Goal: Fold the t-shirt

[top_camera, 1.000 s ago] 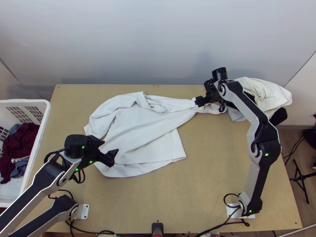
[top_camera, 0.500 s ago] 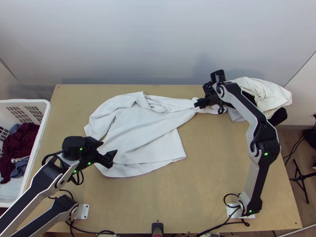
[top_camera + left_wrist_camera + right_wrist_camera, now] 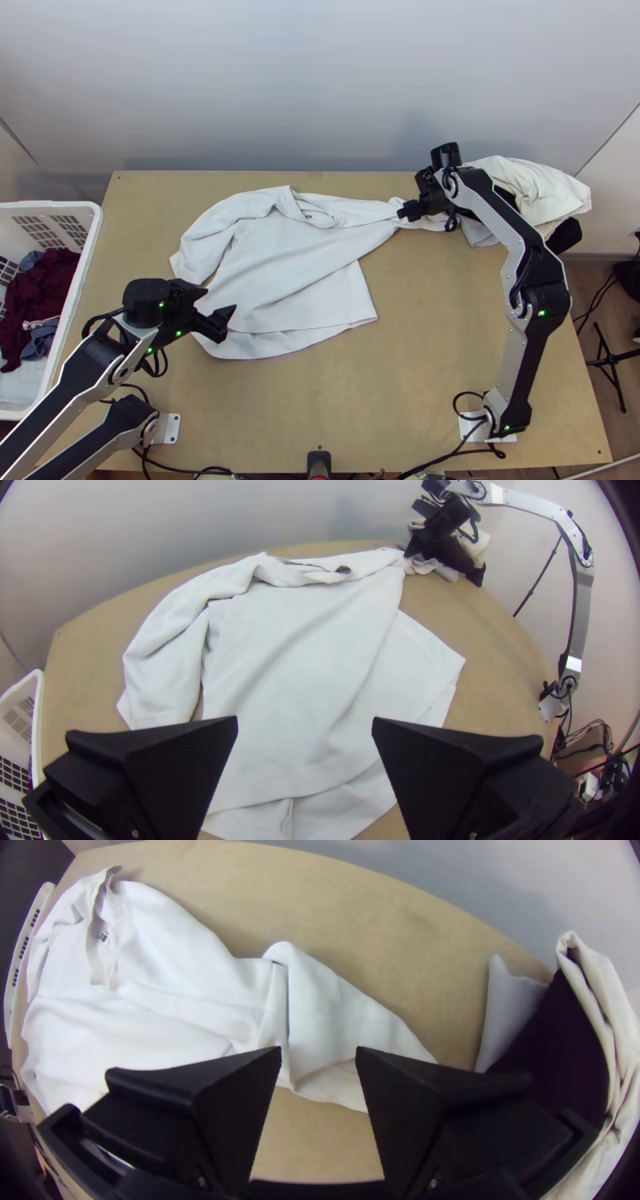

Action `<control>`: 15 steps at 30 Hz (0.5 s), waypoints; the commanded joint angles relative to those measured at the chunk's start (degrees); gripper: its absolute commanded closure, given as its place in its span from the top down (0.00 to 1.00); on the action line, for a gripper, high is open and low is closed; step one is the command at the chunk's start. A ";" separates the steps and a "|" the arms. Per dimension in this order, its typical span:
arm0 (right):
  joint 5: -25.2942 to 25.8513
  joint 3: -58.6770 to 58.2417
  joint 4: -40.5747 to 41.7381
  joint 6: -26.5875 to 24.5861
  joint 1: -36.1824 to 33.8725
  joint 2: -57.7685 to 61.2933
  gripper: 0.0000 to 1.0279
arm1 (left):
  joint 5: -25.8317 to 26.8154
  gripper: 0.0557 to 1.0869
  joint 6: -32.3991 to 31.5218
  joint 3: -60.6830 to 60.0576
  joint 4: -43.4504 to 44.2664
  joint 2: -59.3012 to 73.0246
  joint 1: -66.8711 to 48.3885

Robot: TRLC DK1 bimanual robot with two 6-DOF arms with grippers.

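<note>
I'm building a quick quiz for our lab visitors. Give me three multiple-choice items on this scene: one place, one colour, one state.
1. Where is the laundry basket?
A) Between the arms' bases
B) Past the table's left side
C) Past the table's right side

2. What colour is the spread shirt?
A) Green
B) Red
C) White

3. What state is the left gripper in?
A) Open
B) Shut on a sleeve
C) Shut on the collar

Key:
1: B, the top view shows it beyond the table on the left arm's side.
2: C, its cloth is white in every view.
3: A, its fingers stand wide apart in the left wrist view.
</note>
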 commanded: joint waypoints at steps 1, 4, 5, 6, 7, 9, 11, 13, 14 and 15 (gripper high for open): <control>0.12 -0.22 0.69 -0.19 -0.02 -0.14 0.45 | 0.01 0.95 -0.29 -0.23 -0.04 -0.34 0.11; 0.12 -0.22 0.69 -0.19 -0.02 0.03 0.45 | 0.01 0.95 -0.29 -0.23 -0.04 -0.34 0.20; 0.12 -0.22 0.69 -0.19 -0.02 0.03 0.45 | 0.01 0.95 -0.38 -0.14 -0.04 -0.34 0.20; 0.12 -0.40 0.69 -0.19 -0.02 0.12 0.45 | 0.10 0.95 -0.38 -0.14 -0.04 -0.34 0.20; 0.12 -0.40 0.69 -0.19 -0.11 0.21 0.45 | 0.01 0.95 -0.38 -0.23 -0.04 -0.34 0.20; 0.12 -0.66 0.60 -0.19 -0.11 0.21 0.45 | 0.01 0.95 -0.38 -0.23 -0.04 -0.34 0.20; 0.12 -0.84 0.51 -0.46 -0.11 0.21 0.45 | 0.01 0.95 -0.38 -0.14 -0.04 -0.34 0.20; 0.12 -1.01 0.51 -0.63 -0.11 0.21 0.45 | 0.01 0.95 -0.38 -0.14 -0.04 -0.34 0.20; 0.12 -1.01 0.42 -0.72 -0.11 0.12 0.45 | 0.01 0.95 -0.38 -0.05 -0.04 -0.34 0.20; 0.12 -1.10 0.42 -0.72 -0.11 0.12 0.45 | 0.01 0.95 -0.38 -0.05 -0.04 -0.34 0.29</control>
